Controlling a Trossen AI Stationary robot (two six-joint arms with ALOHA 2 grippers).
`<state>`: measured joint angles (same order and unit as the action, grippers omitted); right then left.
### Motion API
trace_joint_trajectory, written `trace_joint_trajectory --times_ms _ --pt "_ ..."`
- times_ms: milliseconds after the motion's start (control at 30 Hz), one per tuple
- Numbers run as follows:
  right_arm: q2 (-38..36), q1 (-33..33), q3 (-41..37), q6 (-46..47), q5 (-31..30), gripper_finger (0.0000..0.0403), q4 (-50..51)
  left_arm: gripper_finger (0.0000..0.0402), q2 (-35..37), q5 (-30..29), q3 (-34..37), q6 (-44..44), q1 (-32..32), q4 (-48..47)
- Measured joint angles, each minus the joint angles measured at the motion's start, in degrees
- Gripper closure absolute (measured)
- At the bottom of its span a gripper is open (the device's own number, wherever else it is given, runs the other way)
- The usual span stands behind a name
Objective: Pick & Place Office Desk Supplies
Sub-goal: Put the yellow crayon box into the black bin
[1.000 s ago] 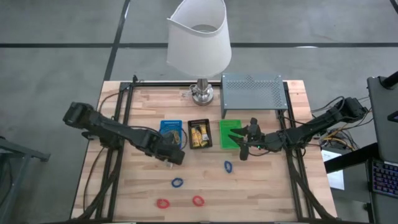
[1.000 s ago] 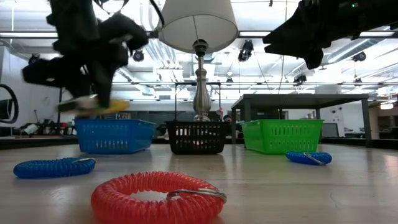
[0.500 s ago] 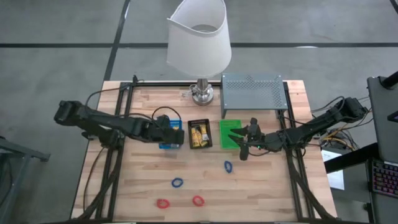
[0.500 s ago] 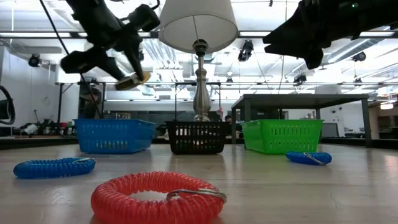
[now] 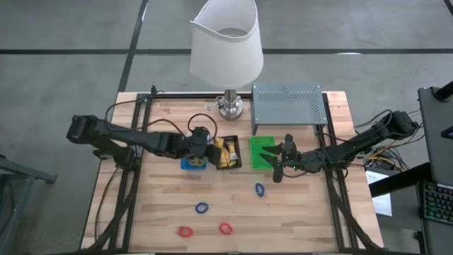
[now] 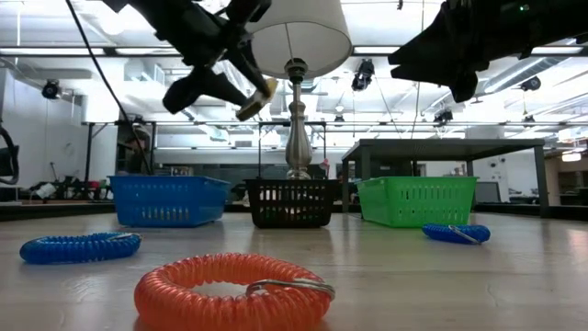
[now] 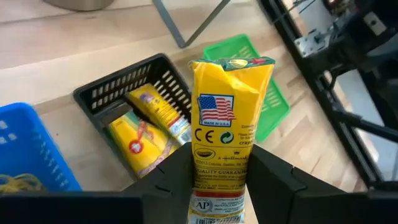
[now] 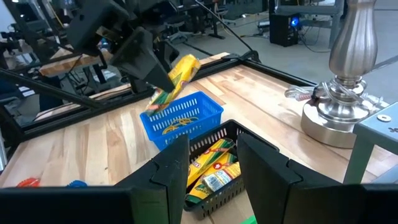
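— Trays first, please: what do you see in them?

— Trays stand in a row on the table, in front of the lamp. The blue tray, on the left, holds thin tan rubber bands. The black tray, in the middle, holds three yellow packets with red marks, lying partly over each other. The green tray, on the right, you see only partly, and I cannot tell what is inside.

— And the packet you carry?

— Your left gripper is closed on one yellow packet, pinched at its lower end between the two fingers. It is in the air, above the gap between the blue and black trays, touching neither. In the low view its long axis is tilted, the free end pointing up and to the right.

— The other arm?

— Your right gripper waits over the green tray, holding nothing, with the fingers apart.

— What lies loose?

— On the near part of the table you have two blue rings and two red rings, well apart from the trays. The grey shelf stands at the far side, right of the lamp.
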<state>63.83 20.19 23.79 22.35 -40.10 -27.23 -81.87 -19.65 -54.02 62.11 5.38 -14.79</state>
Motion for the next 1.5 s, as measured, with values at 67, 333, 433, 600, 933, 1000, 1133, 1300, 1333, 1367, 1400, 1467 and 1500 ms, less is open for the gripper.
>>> trace_joint_trajectory --times_ms 67,333,433,600,933,1000,1133,1300,1333,1367,1400,1467,1500 --pt "0.00 0.02 -0.02 0.00 0.00 0.0268 0.03 0.0266 -0.73 1.70 -0.02 -0.15 -0.61 1.31" --pt "0.00 0.02 -0.01 0.00 -0.02 0.0268 0.07 0.0266 -6.41 8.79 -0.07 -0.18 -3.92 6.93" --pt "0.00 0.02 0.00 0.00 0.00 0.0268 0.09 0.0266 -7.98 10.04 -0.07 -0.23 -5.50 8.79" --pt "-0.02 0.06 -0.02 0.07 0.00 0.0268 0.07 0.0266 -11.61 17.61 -0.85 -0.73 -8.42 10.57" --pt "-0.01 0.04 0.00 0.02 -0.01 0.0268 0.05 0.0266 -19.87 19.56 -4.88 0.90 -9.28 10.58" --pt "0.00 0.04 -0.02 0.07 0.00 0.0268 0.07 0.0265 -20.19 19.74 -4.94 0.89 -9.28 10.59" --pt "0.00 0.04 -0.02 0.09 -0.02 0.0268 0.05 0.0265 -19.77 19.02 -4.85 0.87 -9.28 10.29" --pt "-0.01 0.00 -0.01 0.04 -0.01 0.0268 0.00 0.0265 -19.78 18.77 -4.87 0.74 -9.35 9.99" --pt "0.00 0.00 -0.02 0.09 0.00 0.0268 0.03 0.0265 -19.83 18.75 -4.89 0.74 -9.35 9.79" --pt "0.00 0.00 -0.02 0.09 -0.02 0.0268 0.03 0.0265 -19.84 18.63 -4.87 0.79 -9.35 9.22" --pt "0.00 0.00 -0.02 0.09 0.00 0.0268 0.03 0.0265 -19.85 18.61 -4.90 0.99 -9.35 8.59" --pt "0.00 0.00 0.00 0.07 0.00 0.0268 0.01 0.0265 -19.86 18.58 -4.87 1.99 -9.37 7.77" --pt "-0.01 0.00 -0.01 0.07 0.00 0.0268 0.03 0.0265 -19.86 18.57 -4.87 2.65 -9.39 7.21"
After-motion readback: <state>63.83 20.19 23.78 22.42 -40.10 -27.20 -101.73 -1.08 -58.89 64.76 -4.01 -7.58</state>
